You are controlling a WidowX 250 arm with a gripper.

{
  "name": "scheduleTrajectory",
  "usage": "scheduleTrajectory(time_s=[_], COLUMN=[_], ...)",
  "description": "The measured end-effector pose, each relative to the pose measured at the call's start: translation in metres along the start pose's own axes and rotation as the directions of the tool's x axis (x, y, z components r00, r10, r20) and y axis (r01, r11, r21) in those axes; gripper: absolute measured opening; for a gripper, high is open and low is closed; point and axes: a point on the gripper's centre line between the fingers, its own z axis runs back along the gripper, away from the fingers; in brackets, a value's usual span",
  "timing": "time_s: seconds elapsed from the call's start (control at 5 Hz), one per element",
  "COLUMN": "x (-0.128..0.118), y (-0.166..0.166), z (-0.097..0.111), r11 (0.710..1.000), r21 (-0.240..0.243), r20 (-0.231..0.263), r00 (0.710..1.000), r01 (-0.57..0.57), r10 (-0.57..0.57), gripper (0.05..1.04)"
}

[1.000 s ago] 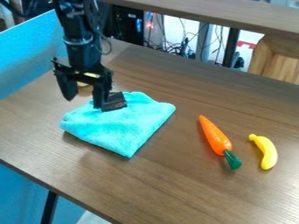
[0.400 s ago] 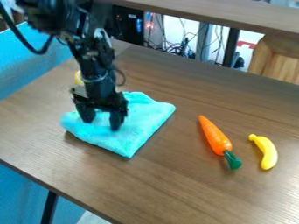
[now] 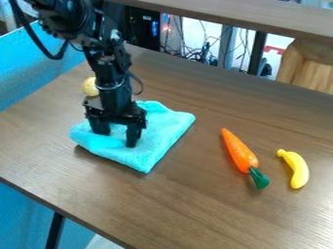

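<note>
In the camera view, the tool is wide, its tips apart and down at the blue cloth, which shows between them. The cloth lies flat on the worktop, not lifted; it seems no grip on it is made. A yellowish round thing sits behind it; the carrot and banana lie apart, untouched.
</note>
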Motion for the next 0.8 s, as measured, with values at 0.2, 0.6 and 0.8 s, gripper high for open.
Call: scheduleTrajectory(time_s=[0.2, 0.6, 0.8], x=[-0.014, -0.076, -0.084], y=[-0.007, -0.069, -0.09], z=[0.002, 0.007, 0.006], r11=[0.996, 0.954, 0.936], r21=[0.022, 0.116, 0.11], r20=[-0.077, -0.163, -0.162], r00=[0.993, 0.953, 0.936], r01=[0.088, 0.276, 0.333], r10=[-0.086, -0.255, -0.314], gripper=[1.0, 1.0, 1.0])
